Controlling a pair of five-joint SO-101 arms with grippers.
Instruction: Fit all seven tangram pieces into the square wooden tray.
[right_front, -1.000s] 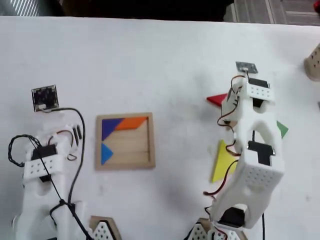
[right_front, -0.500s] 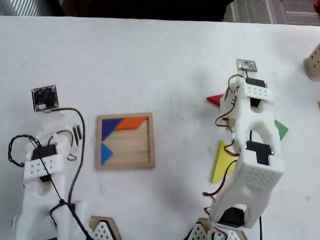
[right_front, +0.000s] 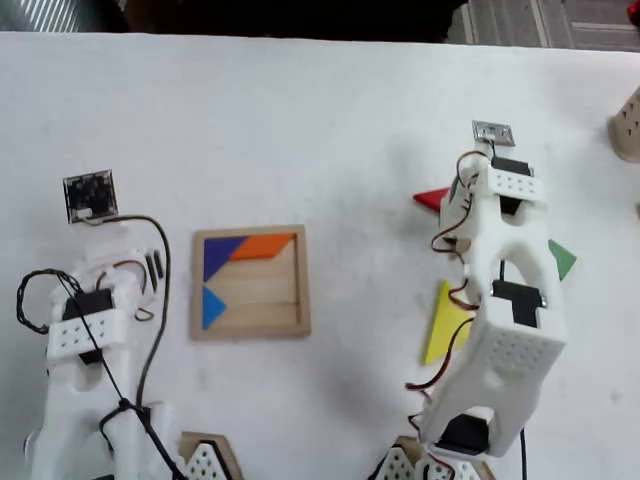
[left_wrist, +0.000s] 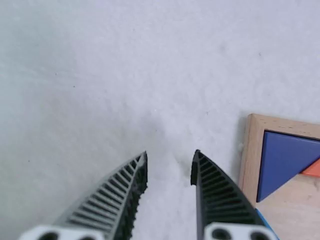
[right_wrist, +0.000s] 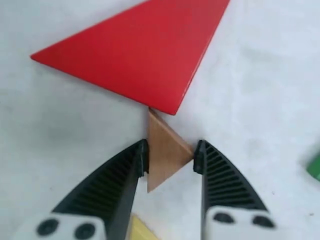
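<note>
**A:** Where is the small tan triangle (right_wrist: 165, 167)?

**B:** It lies flat on the counter (right_front: 300, 120) with one corner against the edge of the big red triangle (right_wrist: 145, 55). In the high view the red one shows right of centre, partly under our right arm. Our right pincer (right_wrist: 170, 152) is down around the tan piece and narrowed to its width. One pad seems to press a straight edge and the other the opposite corner.

**A:** How do we expect it to handle?

**B:** We judge it light, stiff and thin, bare wood with smooth sides. It won't crush, but it offers little height to bite on. We also think an edge-against-corner hold could let it swivel or squirt out. We would keep the pads low against the counter, centred on the edge, and squeeze gently.

**A:** And our left pincer (left_wrist: 170, 165)?

**B:** It hangs slightly open over bare counter and holds nothing. It is just beside the square wooden tray (right_front: 250, 333), which sits left of centre in the high view.

**A:** What does the tray hold?

**B:** A dark blue triangle (right_front: 220, 255), an orange piece (right_front: 265, 245) and a light blue triangle (right_front: 210, 305) sit along its top and left sides. The yellow triangle (right_front: 443, 320) and the green piece (right_front: 565, 260) lie out on the counter by our right arm.
</note>
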